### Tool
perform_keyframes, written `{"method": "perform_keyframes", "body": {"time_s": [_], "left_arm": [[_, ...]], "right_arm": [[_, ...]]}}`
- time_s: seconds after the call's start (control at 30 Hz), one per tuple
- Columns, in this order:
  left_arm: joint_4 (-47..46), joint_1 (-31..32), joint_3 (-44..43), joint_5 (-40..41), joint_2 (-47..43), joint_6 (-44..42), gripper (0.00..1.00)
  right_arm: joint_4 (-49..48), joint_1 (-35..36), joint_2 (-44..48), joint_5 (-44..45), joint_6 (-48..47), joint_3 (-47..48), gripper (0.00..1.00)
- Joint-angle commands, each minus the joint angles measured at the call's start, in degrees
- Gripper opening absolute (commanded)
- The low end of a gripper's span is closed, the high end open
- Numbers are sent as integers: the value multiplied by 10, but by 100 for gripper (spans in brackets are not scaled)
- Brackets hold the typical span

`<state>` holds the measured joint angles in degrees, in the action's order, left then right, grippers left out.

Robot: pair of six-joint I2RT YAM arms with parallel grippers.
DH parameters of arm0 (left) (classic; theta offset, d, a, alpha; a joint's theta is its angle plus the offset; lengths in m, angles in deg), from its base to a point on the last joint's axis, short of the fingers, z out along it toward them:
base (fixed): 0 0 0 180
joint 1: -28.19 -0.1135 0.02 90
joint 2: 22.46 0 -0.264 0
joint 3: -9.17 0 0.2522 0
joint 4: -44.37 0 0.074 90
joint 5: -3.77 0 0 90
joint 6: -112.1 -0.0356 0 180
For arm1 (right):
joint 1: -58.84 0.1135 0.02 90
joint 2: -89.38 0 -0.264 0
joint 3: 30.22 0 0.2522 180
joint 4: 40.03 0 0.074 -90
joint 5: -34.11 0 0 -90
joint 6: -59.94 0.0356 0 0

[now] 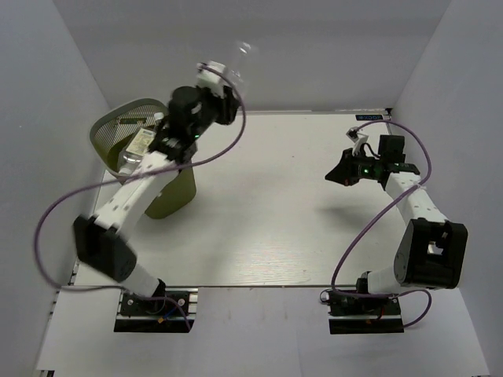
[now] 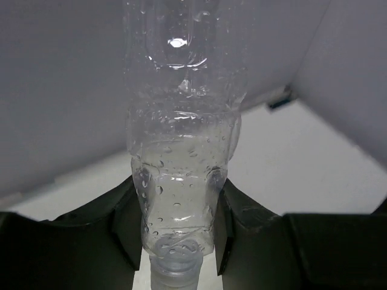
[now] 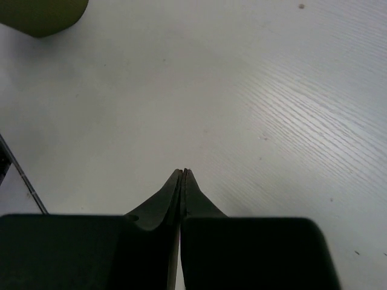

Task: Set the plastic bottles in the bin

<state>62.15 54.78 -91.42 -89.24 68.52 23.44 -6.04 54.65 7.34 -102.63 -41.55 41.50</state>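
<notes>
My left gripper [image 1: 228, 94] is shut on a clear, crinkly plastic bottle [image 1: 240, 59] and holds it high, to the right of the bin. In the left wrist view the bottle [image 2: 181, 139] stands between my fingers [image 2: 124, 226], gripped near its neck, with droplets inside. The olive-green mesh bin [image 1: 118, 137] stands at the far left; bottles with pale labels [image 1: 138, 145] lie inside it. My right gripper [image 1: 339, 177] is shut and empty, low over the table at the right; its fingertips [image 3: 184, 176] touch each other.
White walls close in the table at the back and both sides. The bin's base [image 3: 39, 15] shows in the right wrist view's top left corner. Purple cables loop from both arms.
</notes>
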Motion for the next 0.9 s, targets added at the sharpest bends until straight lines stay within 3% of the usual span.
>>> {"method": "perform_keyframes", "body": {"time_s": [0.0,0.13,0.3,0.37,0.67,0.87], "left_arm": [[-22,-8,28,-5,-146,45,1],[41,-21,81,133,-256,76,0],[162,-26,110,332,-298,127,0],[172,-26,132,373,-310,150,0],[164,-31,203,526,-322,197,3],[181,-36,192,519,-322,244,4]], "right_arm": [[15,35,-5,-25,-24,38,0],[5,71,-8,-15,-15,45,0],[10,96,-7,-11,-6,56,2],[15,102,-2,-8,-6,56,2],[21,109,36,2,-11,23,5],[25,110,60,8,-14,0,7]]}}
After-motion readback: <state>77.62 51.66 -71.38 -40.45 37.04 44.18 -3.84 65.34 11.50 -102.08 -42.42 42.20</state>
